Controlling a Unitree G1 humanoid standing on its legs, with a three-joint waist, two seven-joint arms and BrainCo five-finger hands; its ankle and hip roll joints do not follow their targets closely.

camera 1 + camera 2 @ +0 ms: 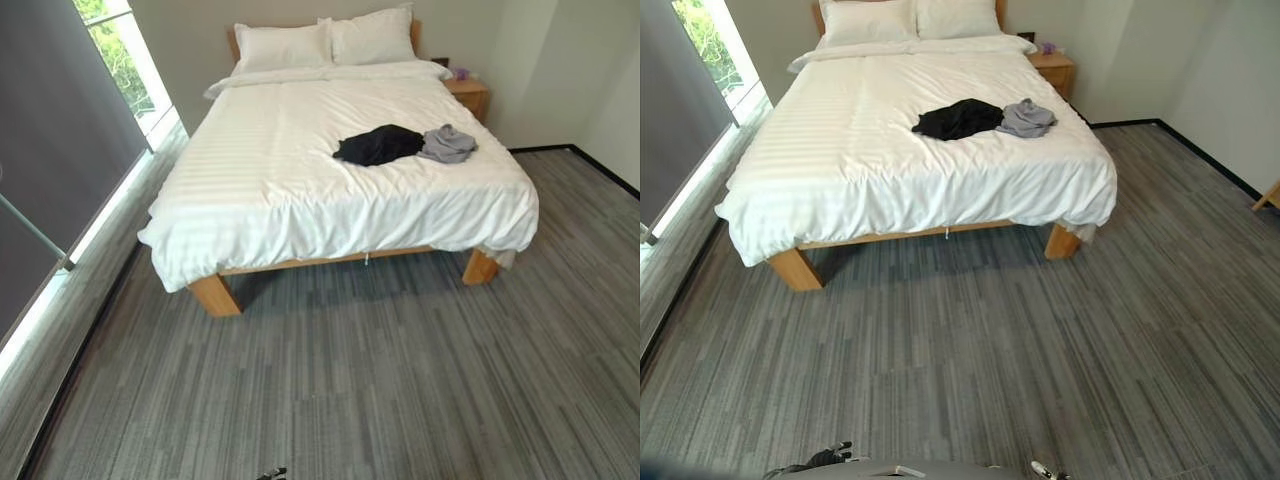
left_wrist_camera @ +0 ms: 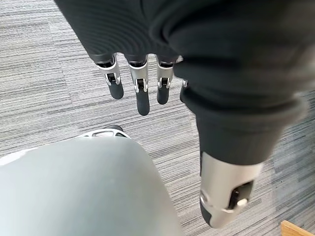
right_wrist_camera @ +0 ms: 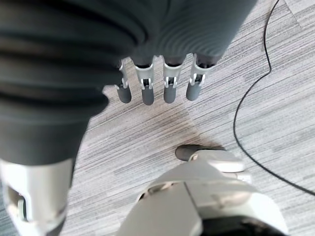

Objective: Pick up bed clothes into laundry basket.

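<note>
A black garment (image 1: 379, 145) and a grey garment (image 1: 446, 144) lie bunched side by side on the right part of the white bed (image 1: 300, 150), a few steps ahead of me across the floor. The same black garment (image 1: 958, 118) and grey garment (image 1: 1026, 118) show in the right eye view. My left hand (image 2: 140, 86) hangs down over the carpet with straight fingers and holds nothing. My right hand (image 3: 157, 86) hangs the same way, fingers straight and empty.
Two pillows (image 1: 325, 42) lie at the head of the bed. A wooden nightstand (image 1: 468, 95) stands at the bed's far right. A tall window (image 1: 120, 60) runs along the left wall. Grey striped carpet (image 1: 380, 380) lies between me and the bed.
</note>
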